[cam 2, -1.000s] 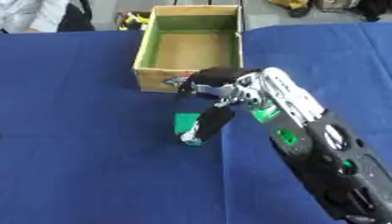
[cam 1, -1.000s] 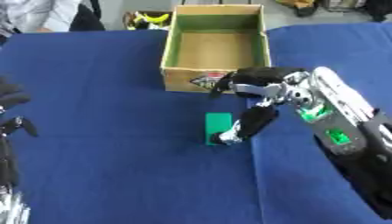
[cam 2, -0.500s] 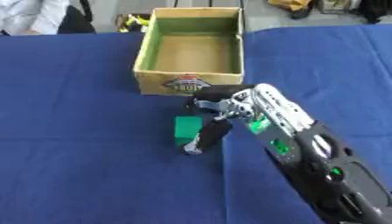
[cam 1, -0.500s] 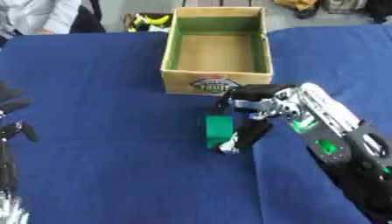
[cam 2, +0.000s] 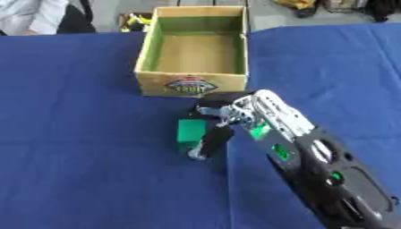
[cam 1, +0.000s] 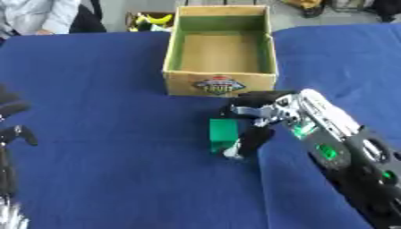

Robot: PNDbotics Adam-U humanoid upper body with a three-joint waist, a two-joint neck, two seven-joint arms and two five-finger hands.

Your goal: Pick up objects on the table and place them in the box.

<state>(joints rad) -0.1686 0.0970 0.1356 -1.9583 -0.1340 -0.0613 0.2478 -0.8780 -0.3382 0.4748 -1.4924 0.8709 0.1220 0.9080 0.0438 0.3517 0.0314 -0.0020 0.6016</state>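
A small green block [cam 1: 223, 133] lies on the blue table [cam 1: 109, 170], a little in front of the open cardboard box [cam 1: 220, 85], which holds nothing I can see. My right hand [cam 1: 270, 115] comes in from the lower right and sits against the block's right side. The thumb slants down to the block's near right corner and the fingers reach along the block's far edge. The block rests on the cloth. My left hand [cam 1: 15, 134] shows only at the left edge, far from the block, fingers spread.
My right forearm [cam 2: 313, 165] covers the lower right of the table. Yellow and black items [cam 1: 149, 20] lie beyond the box's far left corner. A person's sleeve [cam 1: 35, 15] shows at the far left edge.
My right hand has dropped from near the box's front wall, closing in on the green block. The block and box have stayed put.
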